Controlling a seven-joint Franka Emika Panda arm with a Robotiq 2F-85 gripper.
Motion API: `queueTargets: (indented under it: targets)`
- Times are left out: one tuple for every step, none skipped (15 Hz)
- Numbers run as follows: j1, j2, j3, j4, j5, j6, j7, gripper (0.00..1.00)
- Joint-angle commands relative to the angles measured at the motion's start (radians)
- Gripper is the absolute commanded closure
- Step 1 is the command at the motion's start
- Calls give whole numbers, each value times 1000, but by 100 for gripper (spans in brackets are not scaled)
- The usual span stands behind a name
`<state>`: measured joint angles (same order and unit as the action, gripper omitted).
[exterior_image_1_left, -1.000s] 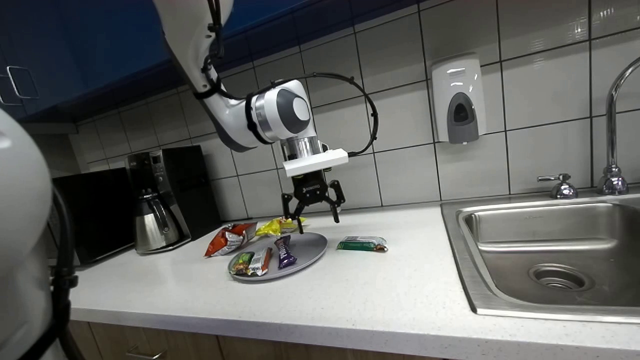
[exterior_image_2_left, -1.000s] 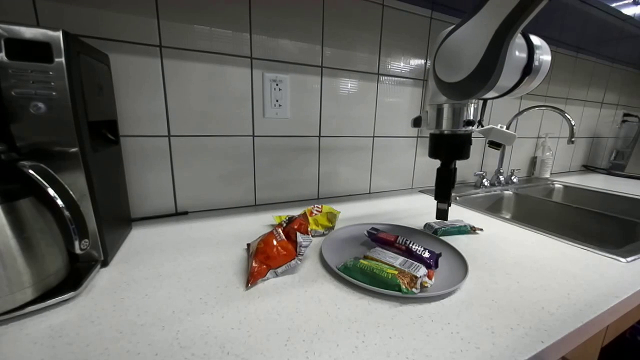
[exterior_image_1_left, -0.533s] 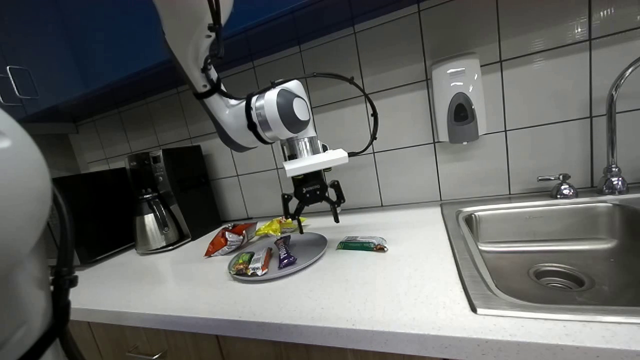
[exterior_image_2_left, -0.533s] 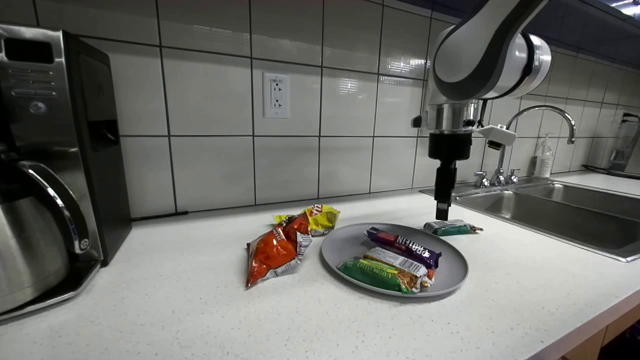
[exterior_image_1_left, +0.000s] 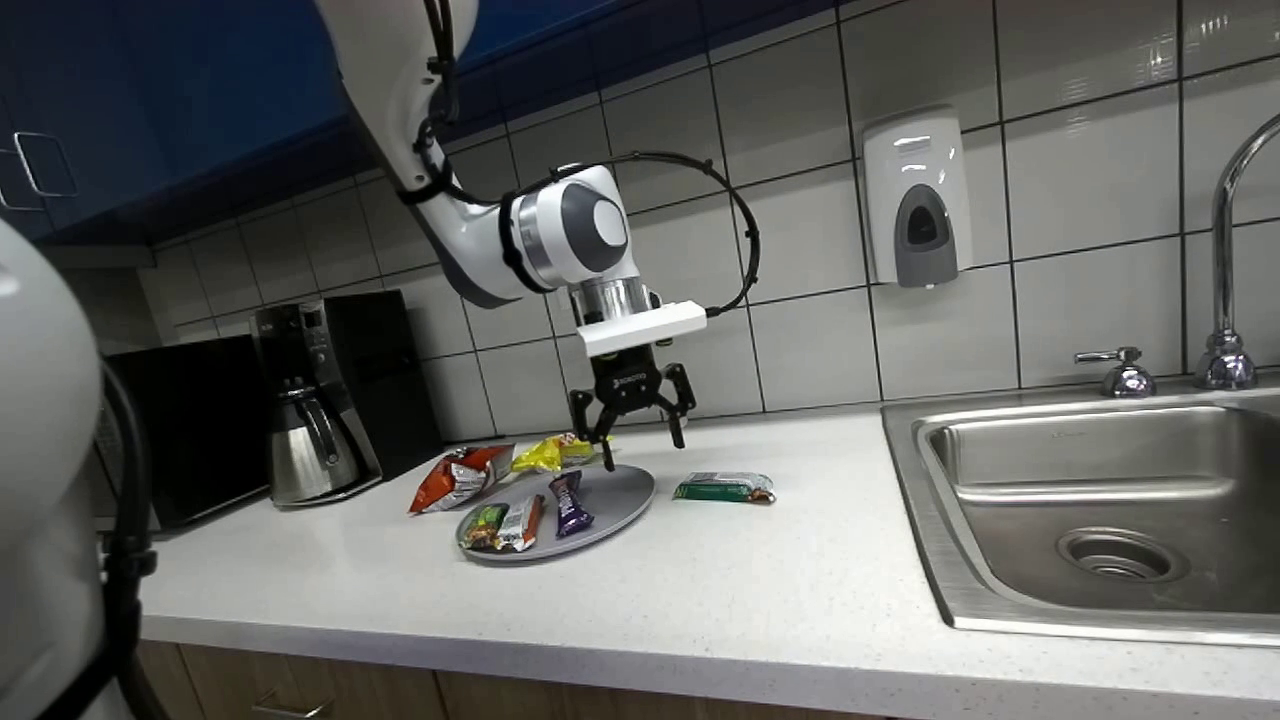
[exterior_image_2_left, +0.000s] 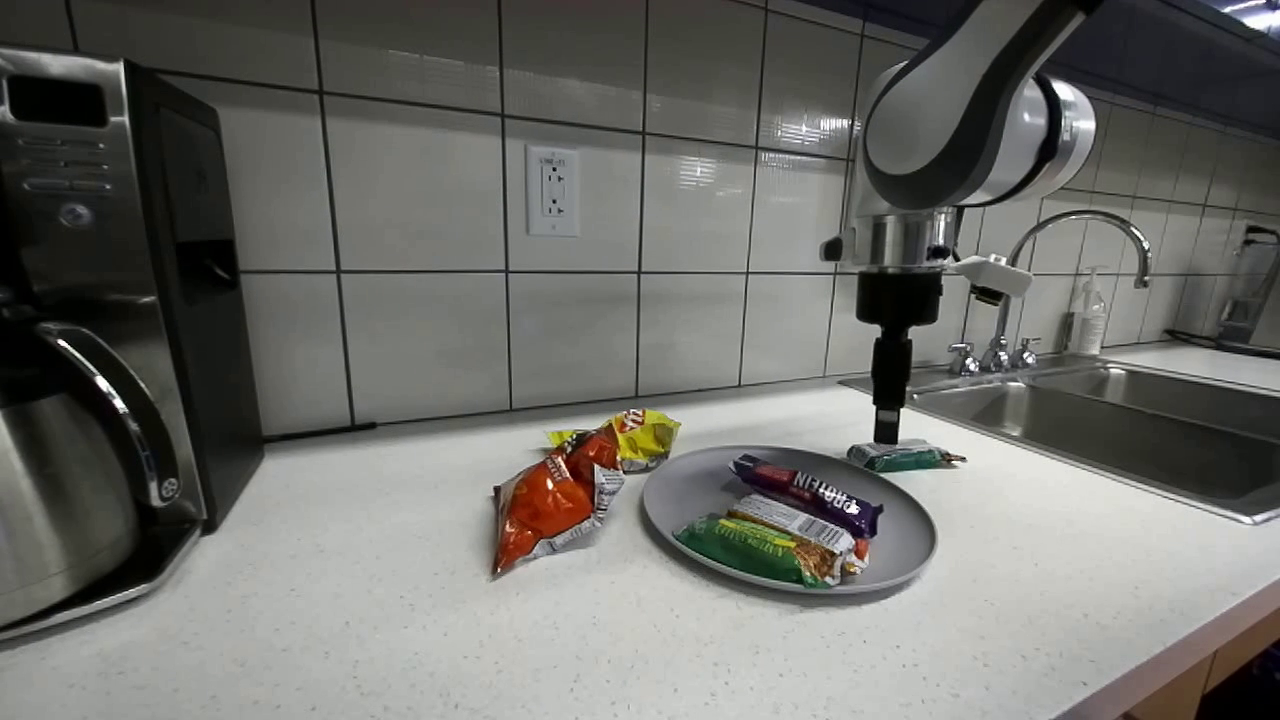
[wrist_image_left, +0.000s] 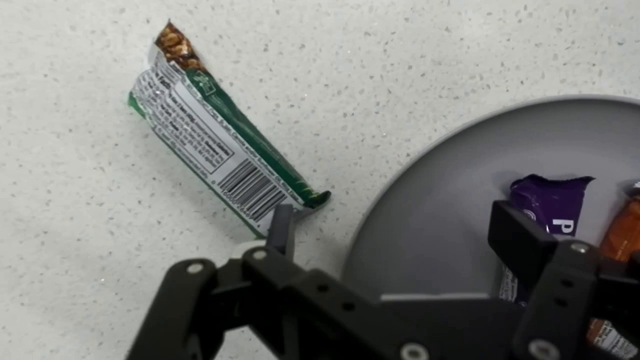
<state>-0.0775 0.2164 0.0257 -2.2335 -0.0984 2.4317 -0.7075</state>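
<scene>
Two fingers (wrist_image_left: 520, 242) of the black jointed claw (exterior_image_1_left: 643, 456) stand wide apart, released, above the speckled white table (wrist_image_left: 75, 225). Below and near them, a green-and-white wrapped snack bar (wrist_image_left: 215, 145) lies on the table beside a round grey plate (wrist_image_left: 450, 170); its barcode can be made out in the wrist view alone. On the plate, a purple foil bar (exterior_image_2_left: 806, 497) reads PROTEIN in an exterior view, only P from the wrist. Farther off, a red foil bag (exterior_image_2_left: 552, 505) and a yellow foil bag (exterior_image_2_left: 646, 438) appear just in both exterior views.
</scene>
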Motion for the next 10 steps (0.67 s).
queueTargets:
  targets:
    - [-39, 18, -3, 42, 16, -7, -146, 0]
    - [-47, 21, -8, 48, 13, -6, -180, 0]
    - [-61, 26, -9, 54, 28, -4, -231, 0]
    - [-74, 31, -9, 59, 45, -3, -281, 0]
    - [-90, 37, -8, 67, 69, -6, -335, 0]
    - [-106, 45, -7, 77, 98, -11, -395, 0]
    - [-119, 54, -8, 89, 118, -19, -449, 0]
    - [-132, 65, -8, 100, 139, -26, -504, 0]
    - [-144, 76, -8, 112, 157, -31, -555, 0]
    - [-160, 91, -4, 127, 185, -41, -619, 0]
